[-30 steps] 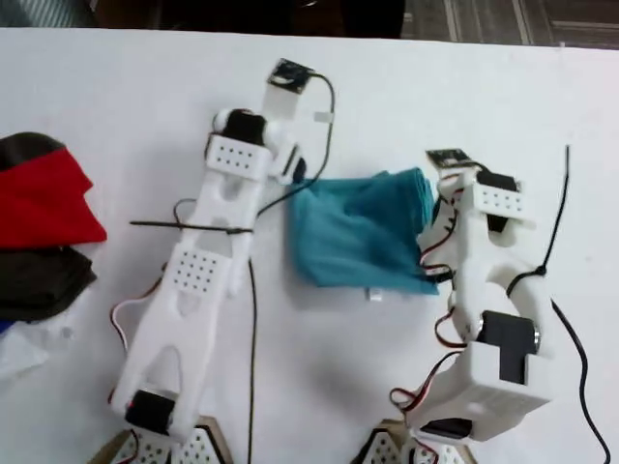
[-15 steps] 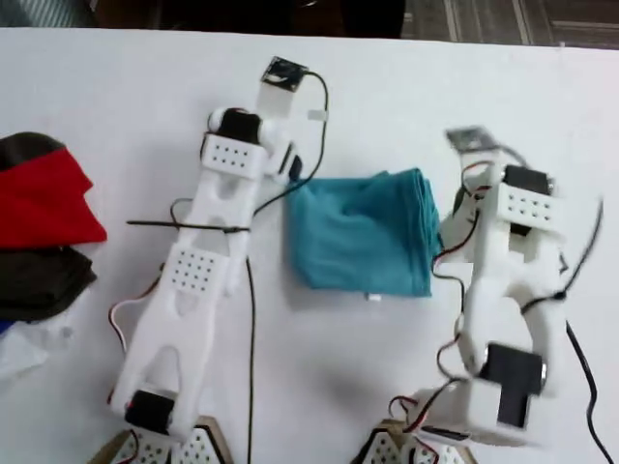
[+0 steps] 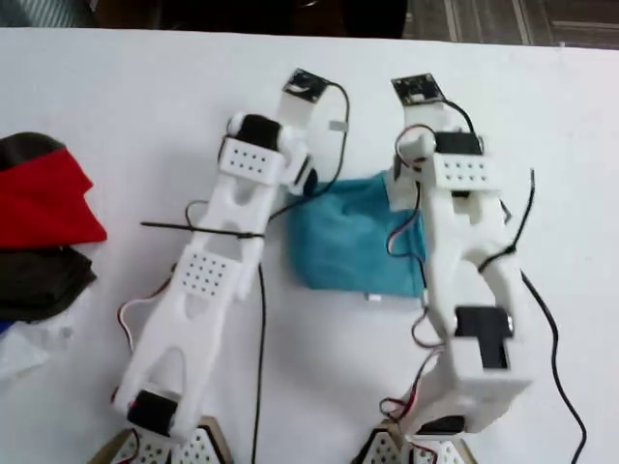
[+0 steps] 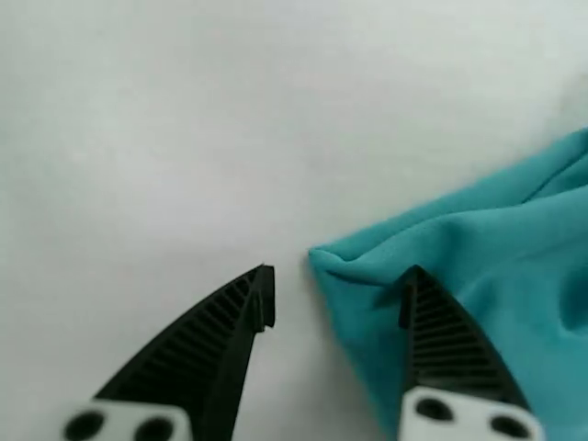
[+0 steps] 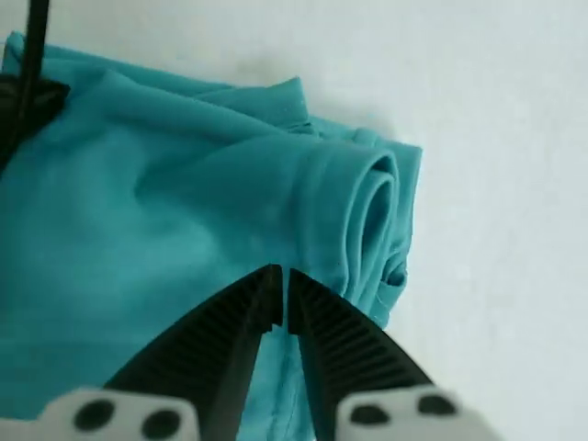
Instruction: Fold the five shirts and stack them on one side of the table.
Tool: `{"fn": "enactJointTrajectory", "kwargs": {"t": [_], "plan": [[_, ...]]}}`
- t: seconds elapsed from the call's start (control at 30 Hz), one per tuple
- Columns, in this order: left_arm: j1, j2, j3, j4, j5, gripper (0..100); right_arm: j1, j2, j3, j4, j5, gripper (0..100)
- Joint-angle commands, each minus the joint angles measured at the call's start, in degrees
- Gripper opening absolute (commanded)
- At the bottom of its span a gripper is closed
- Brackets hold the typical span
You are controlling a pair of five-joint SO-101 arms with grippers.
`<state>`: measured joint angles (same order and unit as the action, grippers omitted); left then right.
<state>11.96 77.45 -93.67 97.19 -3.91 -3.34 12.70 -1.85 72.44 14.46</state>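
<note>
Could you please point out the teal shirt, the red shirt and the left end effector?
teal shirt (image 3: pixel 340 246), high view, middle of the fabric.
red shirt (image 3: pixel 44 198), high view, middle of the cloth.
left end effector (image 4: pixel 340 277), left wrist view, midway between fingertips.

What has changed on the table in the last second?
The right arm swung out to the side, then came back inward and now covers the right edge of the teal shirt, jaws shut above its folds. The left arm shifted slightly toward the shirt. The shirt and the red and dark clothes at the side stayed put.
</note>
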Motion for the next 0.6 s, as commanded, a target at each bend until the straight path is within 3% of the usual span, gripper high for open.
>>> {"fn": "enactJointTrajectory", "kwargs": {"t": [0.0, 0.3, 0.57], "plan": [[0.88, -1.23, -1.89, 0.18, 0.09, 24, 0.31, 6.02, -7.30, -0.92, -0.62, 2.1], [-2.29, -1.05, -1.80, -1.67, -0.26, 24, 8.04, 19.38, -13.98, -0.75, 1.93, 2.0], [-2.20, 2.81, -1.89, -3.96, -0.09, 24, 8.57, 18.86, -17.05, 0.75, 4.92, 2.0]]}}
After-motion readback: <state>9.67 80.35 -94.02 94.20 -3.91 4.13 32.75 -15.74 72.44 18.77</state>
